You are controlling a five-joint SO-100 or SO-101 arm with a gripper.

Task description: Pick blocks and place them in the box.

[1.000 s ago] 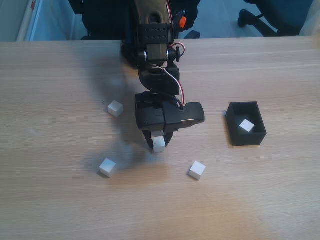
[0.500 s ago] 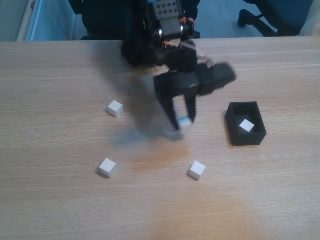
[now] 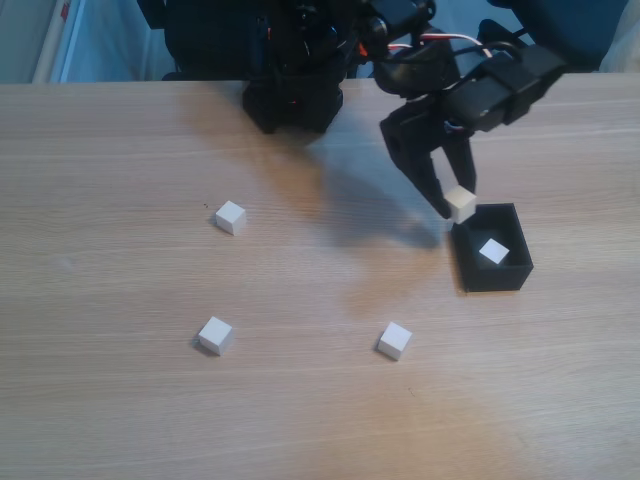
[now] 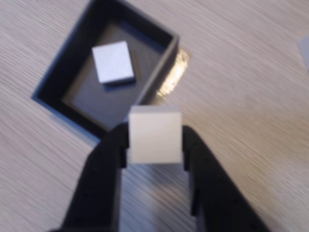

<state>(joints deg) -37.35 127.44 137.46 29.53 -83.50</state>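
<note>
White block (image 4: 154, 136): small rigid cube, likely light, smooth-faced; clenched by jaws on two opposite flat sides, held above the near rim of the black box (image 3: 468, 262).

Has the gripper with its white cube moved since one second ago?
Yes. In the fixed view the gripper, shut on a block, has swung right and up-frame, from between the loose cubes to the left wall of the box.
</note>
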